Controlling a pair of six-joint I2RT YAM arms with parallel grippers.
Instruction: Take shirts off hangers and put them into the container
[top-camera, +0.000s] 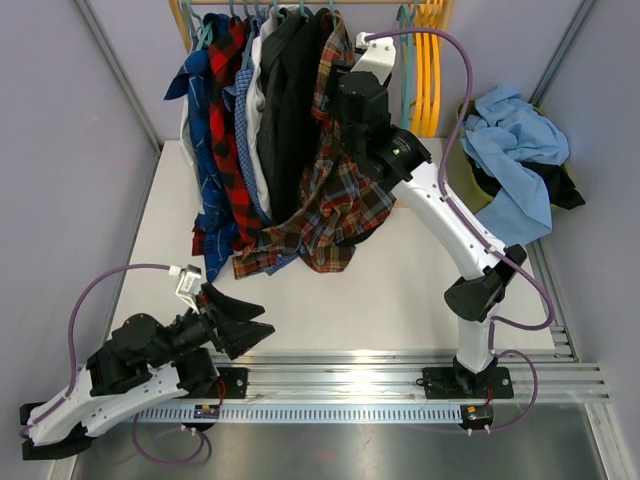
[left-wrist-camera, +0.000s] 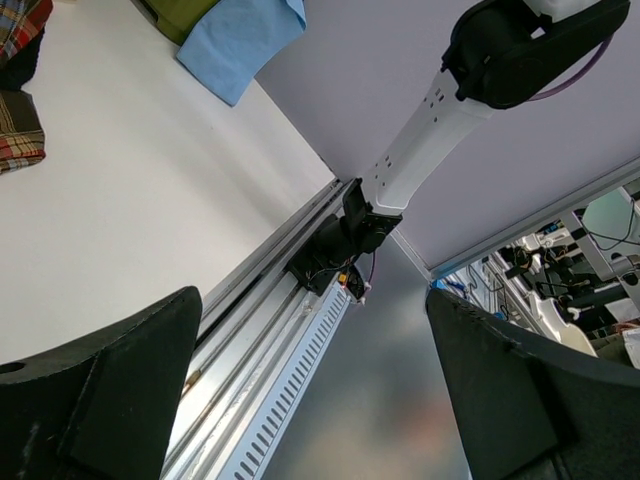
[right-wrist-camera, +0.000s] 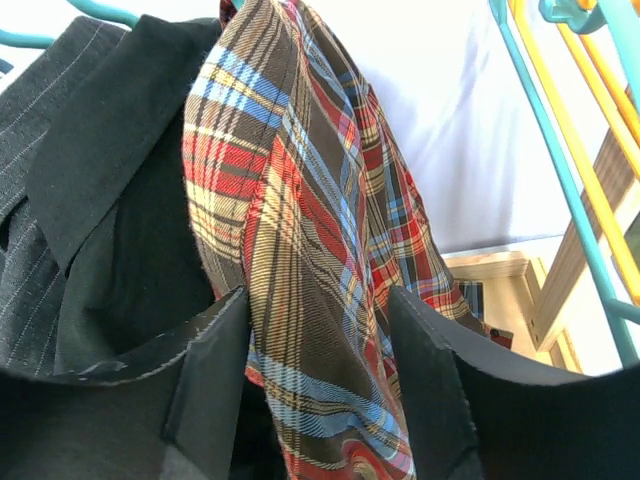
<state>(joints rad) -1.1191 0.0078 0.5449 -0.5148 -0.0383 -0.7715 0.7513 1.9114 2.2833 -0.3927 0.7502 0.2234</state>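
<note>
right gripper (right-wrist-camera: 316, 300): fingers were half closed on both sides of the brown-red plaid shirt (right-wrist-camera: 300, 180), touching cloth; could not tell if squeezing | shirt hung top middle of top view, beside other shirts (top-camera: 250, 100) and teal hangers (right-wrist-camera: 540, 120) | container (top-camera: 474, 190) sat upper right, blue cloth (top-camera: 515, 150) on it | left gripper (top-camera: 262, 321) lower left, wide open, held nothing
</note>
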